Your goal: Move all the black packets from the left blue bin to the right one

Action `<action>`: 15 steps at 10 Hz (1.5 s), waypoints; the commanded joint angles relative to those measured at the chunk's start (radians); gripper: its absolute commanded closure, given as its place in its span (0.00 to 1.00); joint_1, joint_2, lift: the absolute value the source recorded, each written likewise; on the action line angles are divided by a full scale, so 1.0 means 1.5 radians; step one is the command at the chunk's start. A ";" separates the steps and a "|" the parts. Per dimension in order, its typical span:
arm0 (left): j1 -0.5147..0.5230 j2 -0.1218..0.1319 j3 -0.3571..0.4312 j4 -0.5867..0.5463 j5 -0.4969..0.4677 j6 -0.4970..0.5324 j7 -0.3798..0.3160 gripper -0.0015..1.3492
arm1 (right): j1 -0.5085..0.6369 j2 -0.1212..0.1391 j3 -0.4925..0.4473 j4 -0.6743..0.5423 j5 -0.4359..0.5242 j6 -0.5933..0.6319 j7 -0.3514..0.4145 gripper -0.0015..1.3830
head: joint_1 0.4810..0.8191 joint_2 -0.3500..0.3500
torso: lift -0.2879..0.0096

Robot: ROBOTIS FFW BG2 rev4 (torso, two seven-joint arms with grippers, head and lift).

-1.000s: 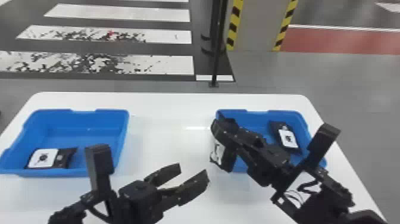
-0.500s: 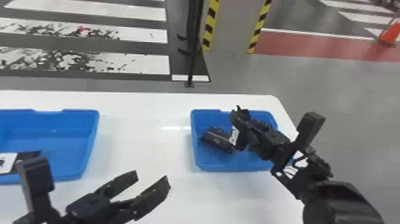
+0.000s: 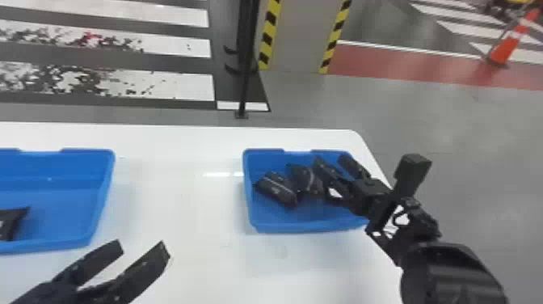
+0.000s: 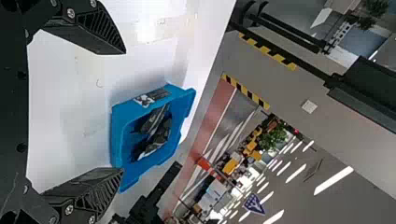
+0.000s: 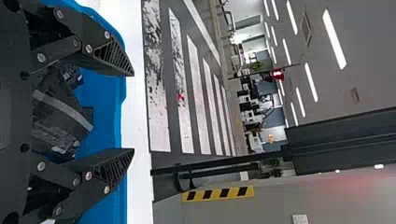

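The worktop (image 3: pixel 177 202) carries everything, so height above it matters most: all lifting should be straight up before any sideways travel. The left bin (image 3: pixel 68 210) lies at nine o'clock from the right bin (image 3: pixel 299 227), with a wide bare stretch between them.

The right claw (image 3: pixel 330 160) is at the right bin's two o'clock side, its fingers spread and, as far as I can tell, nothing clamped in it. The step in hand looks like finishing a drop. Best to keep the fingers wide and back out upward, since in the right wrist view a striped packet (image 5: pixel 60 116) lies close to the claw's base and could snag or be dragged over the rim. The left claw (image 3: pixel 141 243) is empty and parted too, over the worktop, pointing toward one o'clock.

In the right bin, one packet (image 3: pixel 276 189) lies at nine o'clock, beside others nearer the middle. At the left bin's near wall, toward six o'clock, a last visible packet (image 3: pixel 12 222) remains. Come down on it squarely, grip its body rather than its thin crimped end, and mind the wall beside it.
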 commanded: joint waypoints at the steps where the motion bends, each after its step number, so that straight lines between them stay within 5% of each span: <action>1: 0.014 -0.003 0.032 -0.014 -0.001 -0.006 0.000 0.12 | 0.050 0.010 0.000 -0.054 0.007 -0.002 -0.001 0.11 | 0.63 0.18 | 0.50; 5: 0.021 -0.010 0.123 -0.019 -0.012 -0.012 0.001 0.12 | 0.256 0.054 0.008 -0.258 0.053 -0.033 -0.001 0.11 | 0.63 0.31 | 0.50; 10: -0.058 -0.008 0.225 -0.017 -0.094 0.027 0.006 0.12 | 0.459 0.086 0.045 -0.397 0.034 -0.098 -0.014 0.11 | 0.63 0.62 | 0.50; 15: -0.207 0.045 0.274 0.112 -0.158 0.112 0.023 0.12 | 0.495 0.087 0.053 -0.404 0.011 -0.084 -0.013 0.11 | 0.63 0.88 | 0.50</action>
